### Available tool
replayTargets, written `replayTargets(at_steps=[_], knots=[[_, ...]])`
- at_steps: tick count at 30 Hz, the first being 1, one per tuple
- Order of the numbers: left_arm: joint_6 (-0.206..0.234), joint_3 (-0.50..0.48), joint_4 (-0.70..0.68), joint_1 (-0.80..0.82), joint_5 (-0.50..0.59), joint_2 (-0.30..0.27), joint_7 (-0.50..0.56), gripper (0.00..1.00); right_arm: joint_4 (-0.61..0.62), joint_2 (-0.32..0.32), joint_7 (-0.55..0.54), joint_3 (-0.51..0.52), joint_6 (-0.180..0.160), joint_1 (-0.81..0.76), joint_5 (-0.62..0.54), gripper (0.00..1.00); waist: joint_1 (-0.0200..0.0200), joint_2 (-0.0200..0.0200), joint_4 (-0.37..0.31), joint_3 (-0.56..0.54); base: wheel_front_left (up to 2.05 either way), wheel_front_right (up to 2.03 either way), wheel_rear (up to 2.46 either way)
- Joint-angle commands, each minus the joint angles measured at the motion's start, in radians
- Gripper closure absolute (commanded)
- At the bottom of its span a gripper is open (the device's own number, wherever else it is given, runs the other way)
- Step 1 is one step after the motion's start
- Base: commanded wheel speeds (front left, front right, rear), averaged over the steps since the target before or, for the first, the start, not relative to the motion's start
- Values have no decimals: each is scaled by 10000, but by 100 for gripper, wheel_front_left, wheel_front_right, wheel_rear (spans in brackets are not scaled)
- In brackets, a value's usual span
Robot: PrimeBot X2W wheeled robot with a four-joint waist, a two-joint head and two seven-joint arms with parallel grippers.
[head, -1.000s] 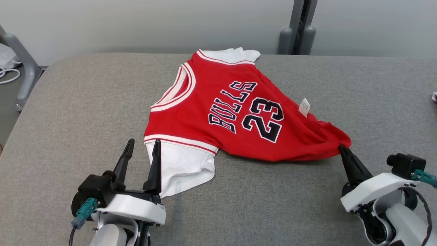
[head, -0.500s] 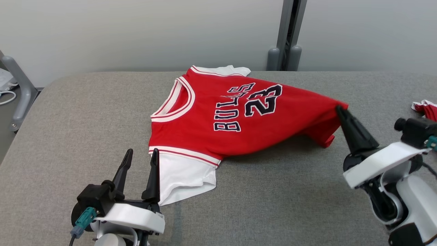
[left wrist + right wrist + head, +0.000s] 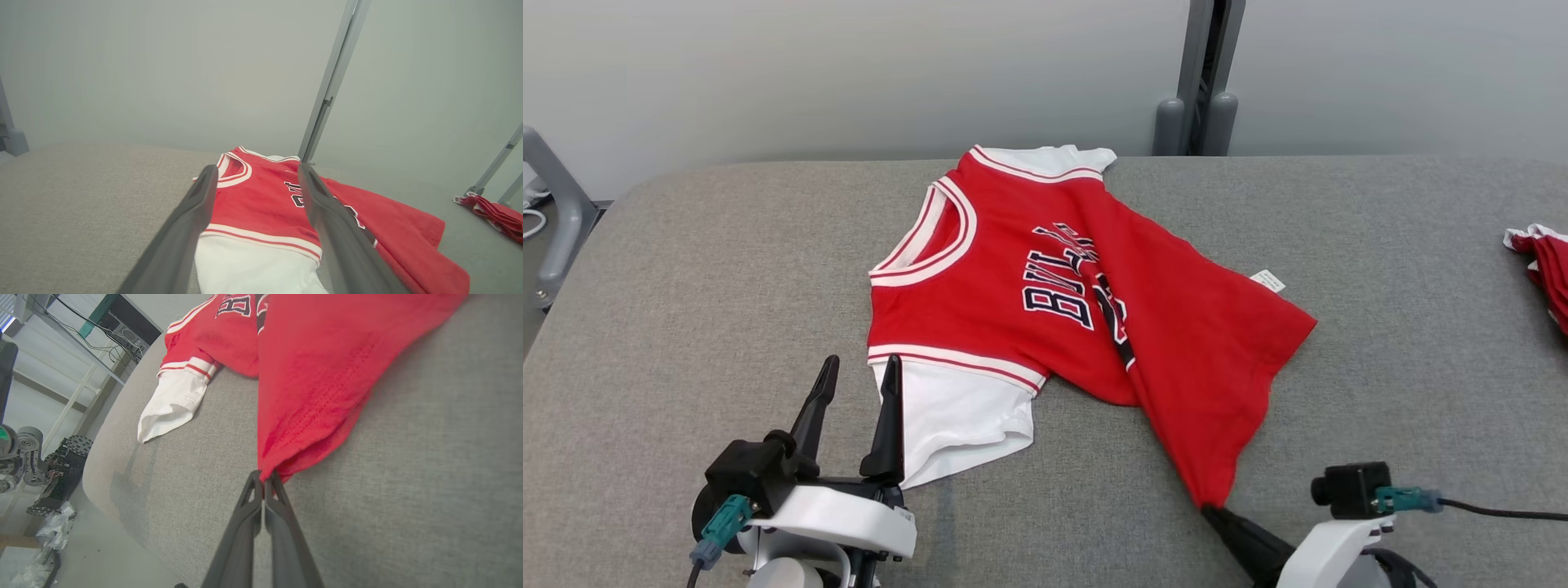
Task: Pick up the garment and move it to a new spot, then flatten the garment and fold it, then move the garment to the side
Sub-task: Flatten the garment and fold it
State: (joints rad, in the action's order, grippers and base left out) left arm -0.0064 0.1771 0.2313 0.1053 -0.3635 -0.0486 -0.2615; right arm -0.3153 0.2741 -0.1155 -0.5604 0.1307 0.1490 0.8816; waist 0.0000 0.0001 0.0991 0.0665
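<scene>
Now, jersey (image 3: 1013,269): middle of the table (image 3: 686,286), collar toward the left edge, one sleeve at the far edge. The lower part is flipped diagonally across the print and hides half of it.
corner (image 3: 1205,490): hem drawn out to a point toward the near edge, right of middle.
right gripper (image 3: 1213,510): jaws together, clamped on that corner, with just a thin pinch of cloth between the tips.
left gripper (image 3: 860,363): near edge, left side. Jaws apart, holding nothing, held well above the table, clear of the white sleeve (image 3: 956,416).
risk, slip: the pinch is small, so a sharp tug would likely pull the cloth out of the jaws.
risk, drag: nothing anchors the collar end, so more pull would probably slide the whole jersey toward the near edge instead of spreading it.
risk, crease: laid down as is, the diagonal flap would set a crooked fold, bad for flattening.
risk, snag: low, the sleeve would slide beneath the left fingers if the jersey shifts that way.
</scene>
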Motion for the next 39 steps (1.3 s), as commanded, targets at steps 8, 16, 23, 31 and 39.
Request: replayTargets(at_steps=[8, 16, 23, 31, 39], knots=[[-80, -53, 35, 42, 109, -40, -39, 0, 826, -34, -295, -1461, 0, -118, 850, 100, 0, -1, -27, 39, 0, 0, 0], [-86, 51, 81, 21, 91, -43, -39, 0, 650, 217, -70, -1785, 0, 107, 1071, 0, 0, -1, 44, 69, 0, 0, 0], [-78, 111, 106, -16, 56, -42, -39, 0, 119, 849, 354, -677, 0, 568, 1104, 0, 0, -1, 147, 51, 0, 0, 0], [-83, 262, 38, 174, 15, -42, -39, 0, -896, 1211, 1710, 1398, 0, 1414, 366, 0, 0, -1, 371, 278, 0, 0, 0], [-95, 494, 6, 610, 71, -45, -39, 0, -2350, 1113, 1983, 1963, 0, 2815, -397, 0, 0, -1, 868, 975, 0, 0, 0]])
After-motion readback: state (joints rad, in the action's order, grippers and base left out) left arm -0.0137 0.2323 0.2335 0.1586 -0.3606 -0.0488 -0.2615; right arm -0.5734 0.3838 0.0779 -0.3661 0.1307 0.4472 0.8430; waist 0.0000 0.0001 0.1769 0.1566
